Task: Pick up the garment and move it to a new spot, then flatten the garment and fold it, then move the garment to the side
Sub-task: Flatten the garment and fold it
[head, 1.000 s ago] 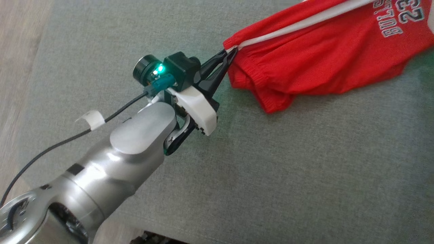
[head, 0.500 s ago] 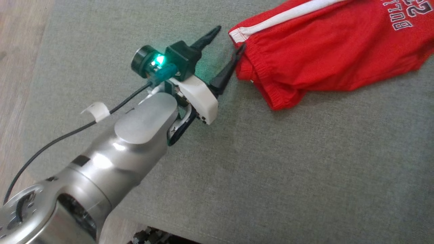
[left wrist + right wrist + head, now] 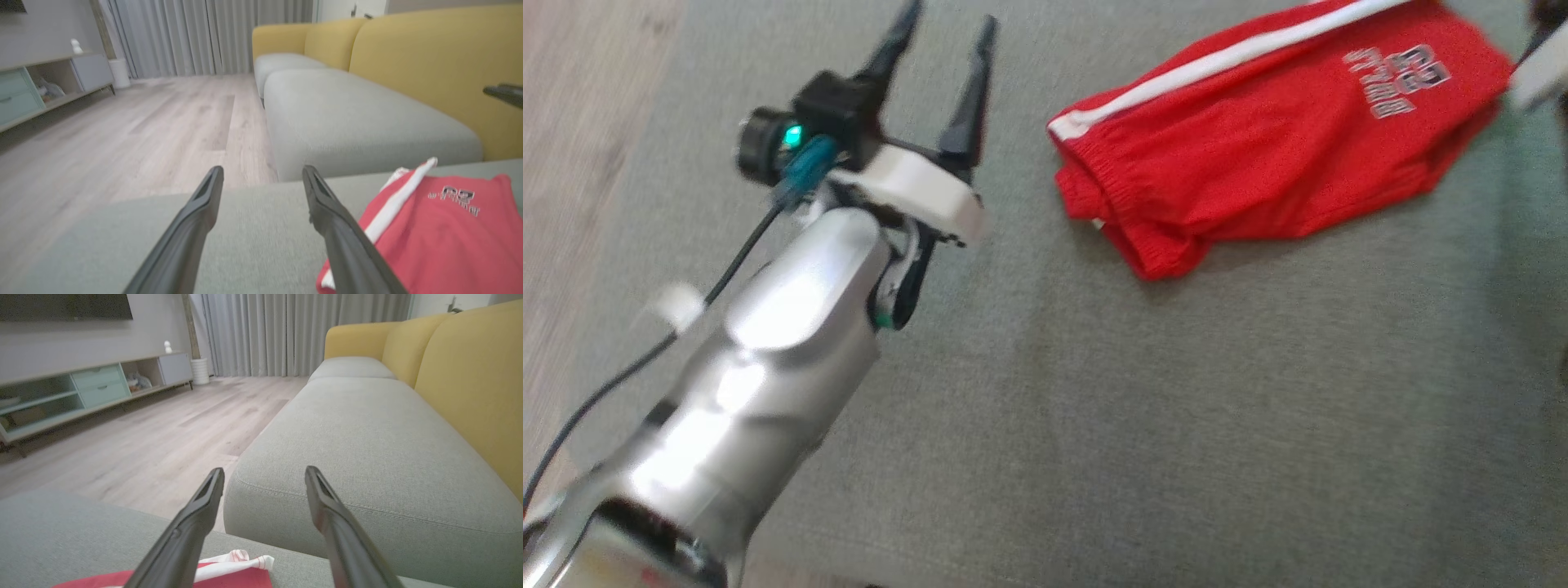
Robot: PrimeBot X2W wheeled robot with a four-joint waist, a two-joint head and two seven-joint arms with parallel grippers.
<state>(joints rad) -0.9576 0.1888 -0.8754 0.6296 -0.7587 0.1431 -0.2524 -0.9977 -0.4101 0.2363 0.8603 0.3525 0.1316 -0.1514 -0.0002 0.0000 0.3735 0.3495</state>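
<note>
The garment [image 3: 1258, 147] is a pair of red shorts with a white side stripe and grey lettering, lying folded on the grey-green cushion [image 3: 1143, 425]. My left gripper [image 3: 947, 24] hangs open to the left of the waistband, apart from the cloth, nothing between its fingers. In the left wrist view the garment [image 3: 441, 232] lies at the lower right, beside the right finger of my open left gripper [image 3: 263, 171]. My right gripper [image 3: 264, 473] is open too, with a corner of the garment [image 3: 241, 575] below its fingers. A pale blurred part of the right arm [image 3: 1539, 69] shows at the garment's far end.
Wooden floor [image 3: 572, 122] lies beyond the cushion's left edge. A grey seat cushion [image 3: 367, 437] with yellow backrests [image 3: 470, 367] stands ahead across a gap. A low cabinet [image 3: 81, 392] and curtains [image 3: 286, 330] line the far side of the room.
Both grippers have opened and let go of the garment, which now rests on the cushion. The left gripper has pulled away to the left and turned upward. The head camera has shifted.
</note>
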